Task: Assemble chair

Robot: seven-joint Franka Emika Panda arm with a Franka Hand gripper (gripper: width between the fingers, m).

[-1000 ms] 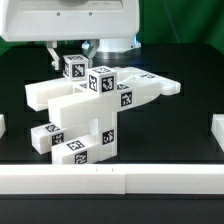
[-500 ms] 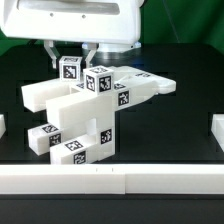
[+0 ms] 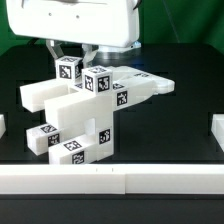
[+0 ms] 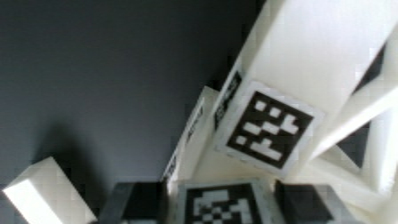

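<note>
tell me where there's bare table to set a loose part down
Free: the black table between the chair and the white rail at the exterior view's right, and the strip in front, before the front rail. Crowded: the middle, where the gripper hangs over the chair.

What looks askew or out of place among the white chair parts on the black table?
The chair leans: its joined white blocks slant across the black table instead of sitting square, with a tagged bar poking up under the tool. Nothing looks broken or spilled.
</note>
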